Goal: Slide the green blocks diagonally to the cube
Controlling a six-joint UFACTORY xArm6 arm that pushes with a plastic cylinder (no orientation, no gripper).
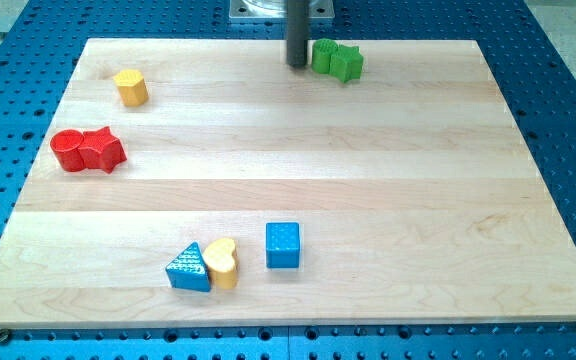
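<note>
1. Wooden board (388,180), pale and resting on a blue perforated base (568,120), was seen to carry every block; the base's corners were cut off by the frame.
2. Dark rod, cut off at the view's top so that its mount could not be made out, was seen standing near the top edge; my tip (297,65) was placed just to the view's left of the green blocks (337,60), close beside or touching them; contact could not be confirmed; no gripper was fitted, so no open or closed state could be told.
3. Green blocks were found as a pair pressed together near the top edge, one star-like, the other a cylinder.
4. Blue cube (282,245) was found well apart from them, low on the board and to the view's left of them.
5. Step judged in hand: the approach to the green pair, no travel toward the cube being evident; the next move was judged to call for the tip to be brought round to the pair's upper right side, so that a push down and leftward could be given.
6. Red blocks (88,150), yellow block (131,87), blue triangle (189,269) and yellow heart (223,263) were noted elsewhere; the last two lay just beside the cube and could be disturbed.
</note>
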